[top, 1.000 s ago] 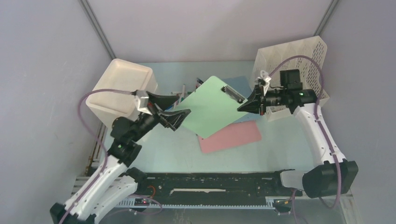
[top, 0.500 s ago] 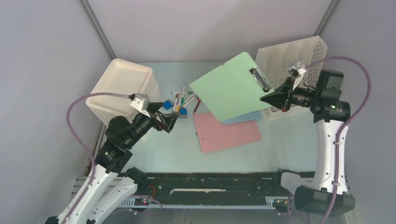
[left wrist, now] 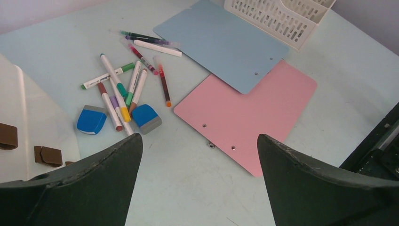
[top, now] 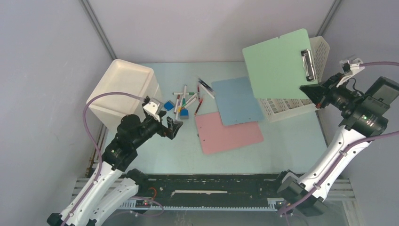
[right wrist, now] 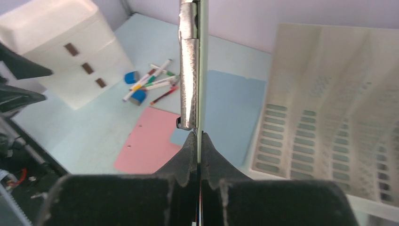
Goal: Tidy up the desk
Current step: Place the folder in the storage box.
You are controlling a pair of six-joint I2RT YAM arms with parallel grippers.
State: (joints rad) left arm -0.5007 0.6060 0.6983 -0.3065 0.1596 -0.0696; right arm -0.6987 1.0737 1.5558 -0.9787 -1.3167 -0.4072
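Note:
My right gripper (top: pixel 311 89) is shut on a green clipboard (top: pixel 277 63) by its clip end and holds it high, in front of the white perforated file rack (top: pixel 288 107). In the right wrist view the clipboard (right wrist: pixel 203 70) is edge-on between the fingers. A blue clipboard (top: pixel 236 100) and a pink clipboard (top: pixel 228 133) lie flat on the pale mint desk (top: pixel 282 146). Several markers (top: pixel 187 100) and two blue erasers (top: pixel 183 113) lie in a loose heap. My left gripper (top: pixel 172 127) is open and empty, held well above bare desk left of the pink clipboard (left wrist: pixel 249 117).
A white drawer box (top: pixel 123 89) stands at the back left, close to my left arm. Grey panels wall the desk. A black rail (top: pixel 211 181) runs along the front edge. The rack (right wrist: pixel 339 122) stands against the right wall.
My right gripper has lifted the green clipboard up and to the right, over the rack, uncovering the blue one. My left gripper moved lower and a little to the left.

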